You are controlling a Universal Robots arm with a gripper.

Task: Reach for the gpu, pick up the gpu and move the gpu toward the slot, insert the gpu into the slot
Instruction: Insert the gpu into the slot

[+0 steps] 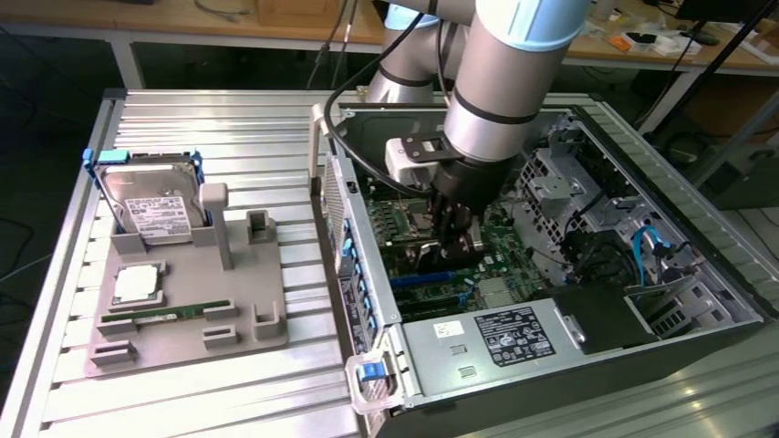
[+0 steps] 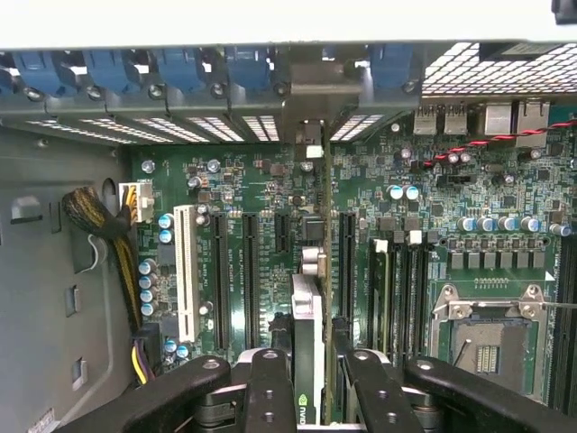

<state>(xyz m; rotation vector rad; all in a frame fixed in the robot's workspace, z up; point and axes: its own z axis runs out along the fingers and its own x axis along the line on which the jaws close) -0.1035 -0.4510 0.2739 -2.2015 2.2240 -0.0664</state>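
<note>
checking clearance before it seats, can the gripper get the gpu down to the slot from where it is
Probably yes. The gripper is shut on the gpu, held on edge just above the motherboard inside the open computer case. Nothing shows between card and board, though the card hides the slot itself.

Hard drive (image 1: 152, 205) upright in a grey holder (image 1: 182, 310) — green memory stick (image 1: 164, 315) lying flat.

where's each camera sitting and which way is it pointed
Exterior view: off the arm, above the slatted metal table, looking down into the open grey computer case; the grey robot arm reaches in.
Wrist view: on the wrist inside the case, facing the green motherboard; the black pincer grips the thin dark gpu card.
Shared: motherboard, pincer, the case's blue clips.
</note>
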